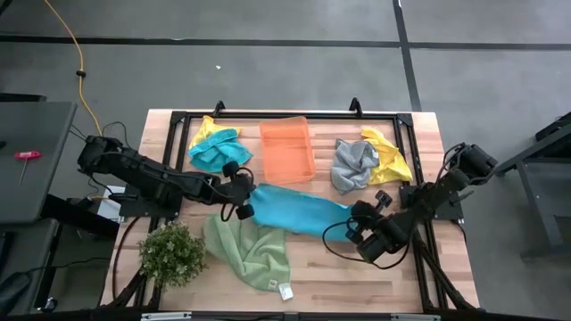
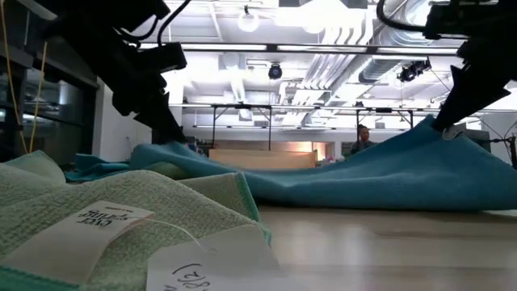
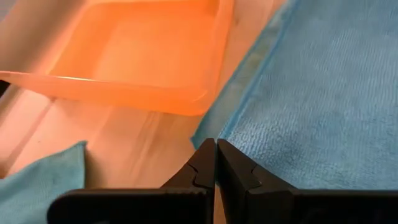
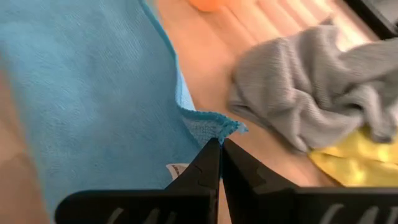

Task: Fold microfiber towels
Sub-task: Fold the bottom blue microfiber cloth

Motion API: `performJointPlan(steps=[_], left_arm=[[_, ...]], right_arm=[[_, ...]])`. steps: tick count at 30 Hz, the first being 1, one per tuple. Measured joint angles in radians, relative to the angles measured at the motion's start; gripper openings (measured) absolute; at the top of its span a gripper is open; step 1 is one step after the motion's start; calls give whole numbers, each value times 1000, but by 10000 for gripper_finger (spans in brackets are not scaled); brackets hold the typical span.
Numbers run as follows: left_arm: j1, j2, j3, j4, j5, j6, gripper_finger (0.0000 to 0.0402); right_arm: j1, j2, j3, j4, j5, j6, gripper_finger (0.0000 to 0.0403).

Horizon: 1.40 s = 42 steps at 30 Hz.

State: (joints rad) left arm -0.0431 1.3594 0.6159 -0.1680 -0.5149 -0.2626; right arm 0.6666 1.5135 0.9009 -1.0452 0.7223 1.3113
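Wrist views: both grippers' fingers [image 3: 215, 163] pinch blue towel [image 1: 294, 212] corners.

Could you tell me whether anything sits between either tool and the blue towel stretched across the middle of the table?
Nothing visible does. The left tool is shut on one edge of the blue towel and the right tool is shut on a corner of its other end. The orange bin and the grey towel lie beside it, not between.

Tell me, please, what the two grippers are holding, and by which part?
Both hold the blue towel: the left gripper is shut on one edge, the right gripper on a corner at the opposite end.
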Motion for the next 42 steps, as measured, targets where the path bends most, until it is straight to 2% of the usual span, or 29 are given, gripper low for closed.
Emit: performJointPlan(steps=[5,10,19,26,29,37,42], left_arm=[[12,14,0,1,55,4,0],[12,69,0,10,106,5,0],[12,201,0,118,95,45,0],[12,216,0,142,54,58,25],[12,188,0,145,17,94,48],[12,102,1,149,-49,195,121],[10,82,1,150,-46,248,147]], right_arm=[[-18,0,0,-68,-9,53,0],[-32,0,0,-66,-106,53,0],[-39,0,0,-72,-96,77,0],[-39,0,0,-84,-85,76,7],[-39,0,0,-114,-83,76,35],[-39,0,0,-221,6,76,154],[-28,0,0,-265,37,71,199]])
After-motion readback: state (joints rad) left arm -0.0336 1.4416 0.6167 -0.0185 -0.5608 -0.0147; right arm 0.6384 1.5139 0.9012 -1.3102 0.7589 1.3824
